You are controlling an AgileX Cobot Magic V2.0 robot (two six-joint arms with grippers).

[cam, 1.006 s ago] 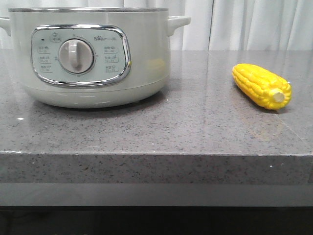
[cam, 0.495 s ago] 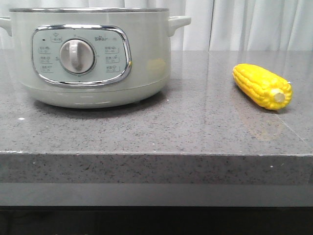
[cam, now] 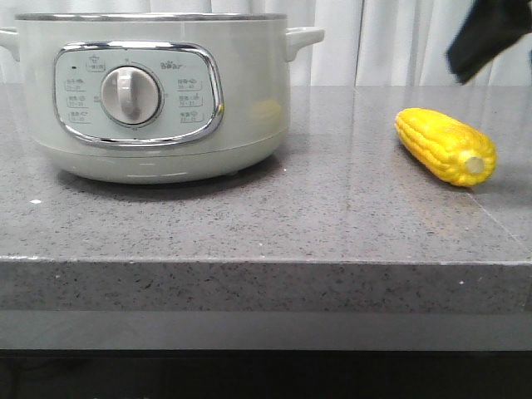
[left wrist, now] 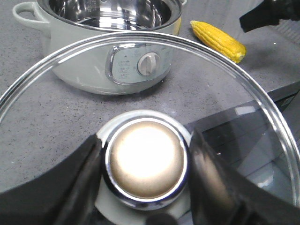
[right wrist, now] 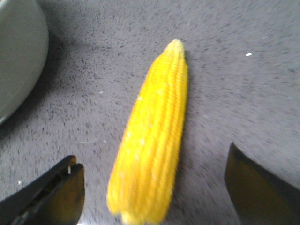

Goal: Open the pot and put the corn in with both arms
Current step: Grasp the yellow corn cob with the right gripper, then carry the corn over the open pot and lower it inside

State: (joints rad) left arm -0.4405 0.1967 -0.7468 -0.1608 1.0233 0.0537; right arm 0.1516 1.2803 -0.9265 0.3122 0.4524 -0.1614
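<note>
Two wrist views tell what the front hides: my left pincer (left wrist: 143, 187) is clamped on the lid (left wrist: 145, 161) knob, the pot (cam: 154, 96) open at upper left. My right pincer (right wrist: 154, 187) hangs spread around the corn (cam: 446, 146), lying at right on the worktop (cam: 316, 224).

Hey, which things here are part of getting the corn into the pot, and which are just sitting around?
Part of the job:
- pot, open, steel inside showing
- glass lid, held by the left gripper on its knob
- corn, lying on the counter
- right gripper, open over the corn

Just there:
- grey stone counter
- white curtain behind
</note>
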